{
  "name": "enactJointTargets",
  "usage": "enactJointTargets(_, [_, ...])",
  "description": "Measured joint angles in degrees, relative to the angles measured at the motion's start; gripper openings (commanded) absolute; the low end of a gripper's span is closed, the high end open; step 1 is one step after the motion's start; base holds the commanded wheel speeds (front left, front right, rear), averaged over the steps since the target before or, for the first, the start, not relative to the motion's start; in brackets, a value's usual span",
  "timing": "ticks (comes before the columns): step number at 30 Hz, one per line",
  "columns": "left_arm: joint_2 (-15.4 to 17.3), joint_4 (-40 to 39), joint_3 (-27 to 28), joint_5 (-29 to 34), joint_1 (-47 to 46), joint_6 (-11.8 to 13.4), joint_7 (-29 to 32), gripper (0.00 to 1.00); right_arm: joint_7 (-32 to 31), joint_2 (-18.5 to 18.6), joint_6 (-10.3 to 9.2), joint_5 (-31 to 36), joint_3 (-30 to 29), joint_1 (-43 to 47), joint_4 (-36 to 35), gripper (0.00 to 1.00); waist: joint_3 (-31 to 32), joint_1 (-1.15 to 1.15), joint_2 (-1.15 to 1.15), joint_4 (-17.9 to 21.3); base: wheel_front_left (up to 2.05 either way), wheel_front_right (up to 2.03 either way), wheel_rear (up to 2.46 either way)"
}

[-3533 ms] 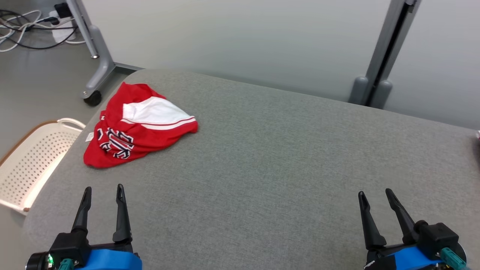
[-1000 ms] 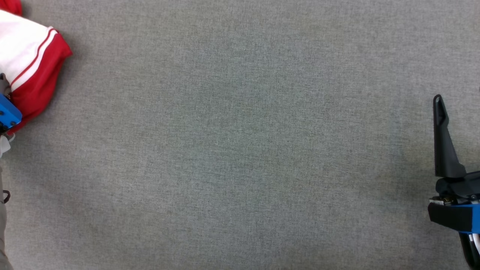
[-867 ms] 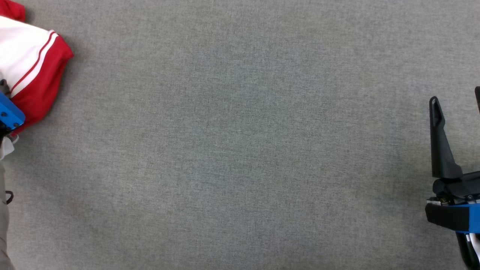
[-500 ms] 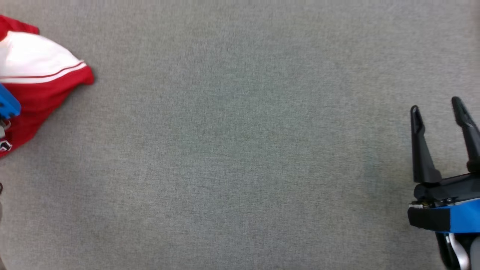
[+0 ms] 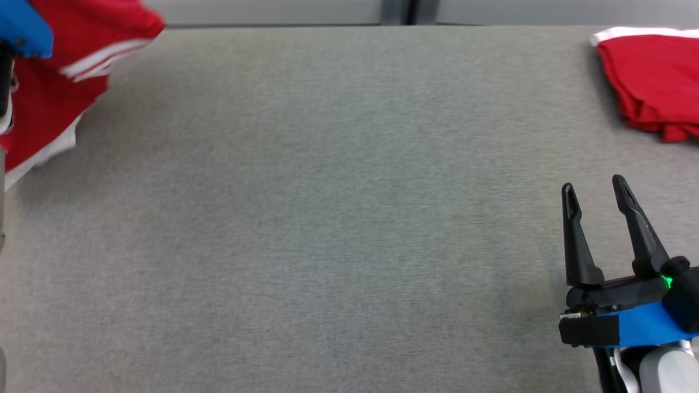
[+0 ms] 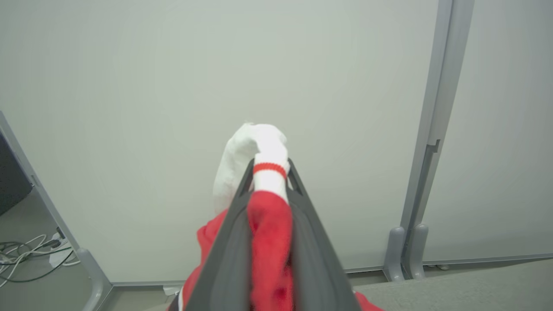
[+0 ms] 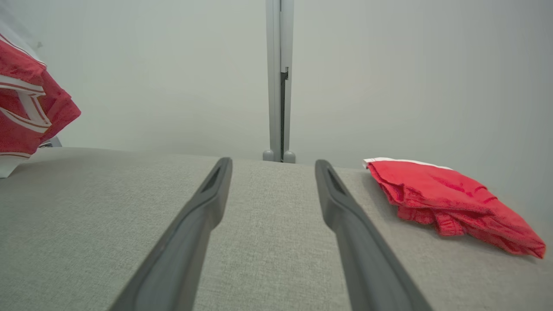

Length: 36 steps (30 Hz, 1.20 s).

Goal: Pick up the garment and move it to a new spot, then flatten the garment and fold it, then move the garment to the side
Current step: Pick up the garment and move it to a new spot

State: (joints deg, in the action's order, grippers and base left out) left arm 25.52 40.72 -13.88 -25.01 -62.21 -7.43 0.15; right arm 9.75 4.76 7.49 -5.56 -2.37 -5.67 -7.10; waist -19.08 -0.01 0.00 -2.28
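One broad grey surface (image 5: pixel 327 191) spans the head view, with a pale wall (image 7: pixel 129 65) and a grey post (image 7: pixel 276 86) behind its far edge. Over the surface's left end hangs the red-and-white garment (image 5: pixel 49 98), pinched between the left fingers (image 6: pixel 233 242), which are closed on a bunched white cuff. A folded red cloth (image 5: pixel 650 82) lies at the surface's far right corner, well apart. Over the surface's near right side, the right fingers (image 5: pixel 576 245) are spread, holding nothing.

Grey fabric-covered table (image 5: pixel 327 218); folded red cloth (image 5: pixel 650 82) lying flat at far right edge.
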Motion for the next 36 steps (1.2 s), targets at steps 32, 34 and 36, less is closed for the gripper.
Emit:
enactJointTargets(32, [-9.40, -18.64, -20.45, -6.20, 24.58, 0.40, 4.68, 0.00, 5.13, -1.88, 0.00, -4.34, 1.81, 0.75, 8.78, 1.00, 6.05, 0.01, 0.00, 13.81, 0.00, 0.00, 0.00])
enactJointTargets(34, [-10.05, -16.85, -21.69, -6.13, 27.18, 0.40, 3.33, 0.00, 5.14, -1.89, 0.00, -4.17, 1.82, 0.74, 9.00, 1.00, 6.39, 0.01, 0.00, 13.08, 0.00, 0.00, 0.00])
enactJointTargets(36, [-10.91, -14.83, -22.75, -6.25, 29.60, 0.40, 2.01, 0.00, 5.15, -1.89, -0.01, -3.98, 1.83, 0.70, 9.24, 1.00, 6.78, 0.01, 0.00, 12.34, 0.00, 0.00, 0.00])
